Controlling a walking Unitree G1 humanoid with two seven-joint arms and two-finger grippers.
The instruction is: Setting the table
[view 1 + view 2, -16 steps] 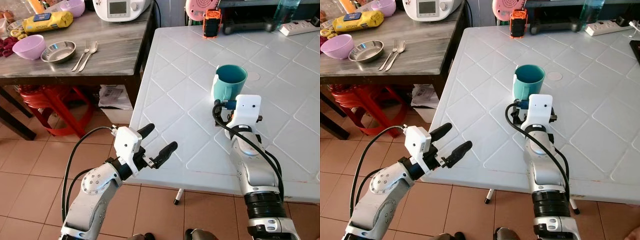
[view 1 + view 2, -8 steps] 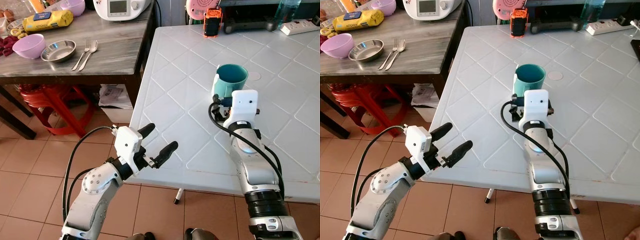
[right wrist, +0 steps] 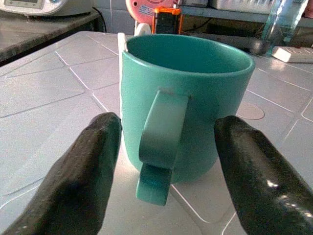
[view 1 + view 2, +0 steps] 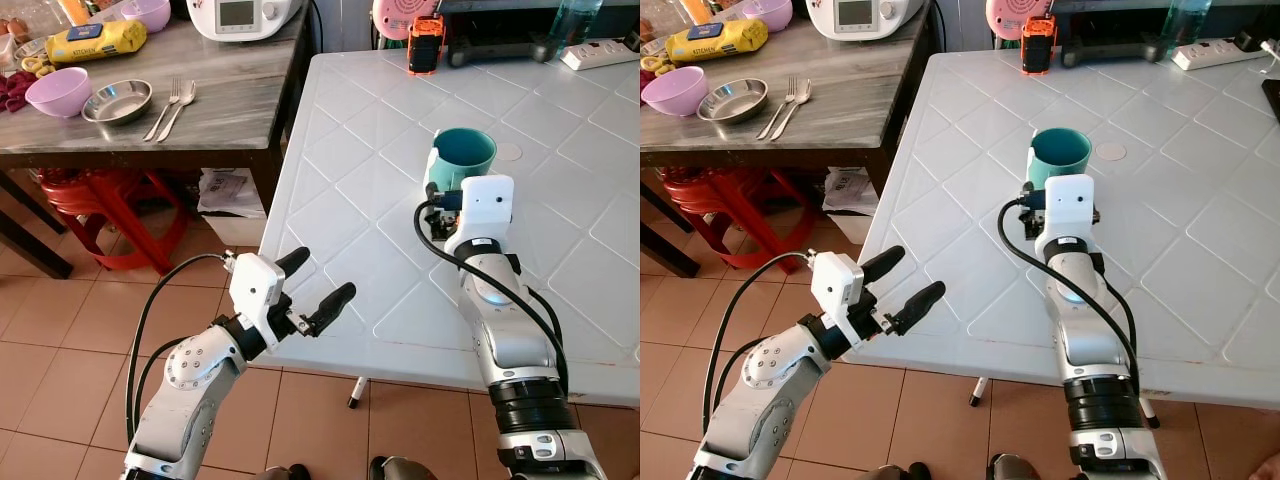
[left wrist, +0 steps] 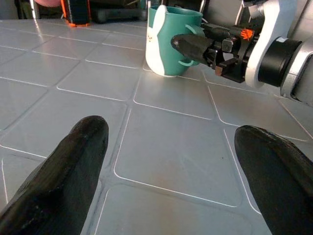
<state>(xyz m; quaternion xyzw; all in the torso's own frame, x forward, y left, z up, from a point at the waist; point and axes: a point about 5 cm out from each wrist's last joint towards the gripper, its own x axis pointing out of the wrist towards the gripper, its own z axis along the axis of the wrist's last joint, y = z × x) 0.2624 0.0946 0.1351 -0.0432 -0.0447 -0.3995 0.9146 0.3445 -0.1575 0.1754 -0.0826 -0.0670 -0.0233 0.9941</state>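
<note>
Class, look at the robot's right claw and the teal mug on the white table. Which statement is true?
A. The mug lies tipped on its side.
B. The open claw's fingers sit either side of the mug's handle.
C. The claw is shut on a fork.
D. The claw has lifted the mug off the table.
B: the right wrist view shows the right claw open, one finger each side of the handle of the upright teal mug, which stands on the white table.

1. Your head cameras look down from above the white table's (image 4: 360, 150) near edge.
2. Your right wrist camera sits close in front of the mug (image 3: 183, 103).
3. Your left wrist camera views that same mug from the near edge.
</note>
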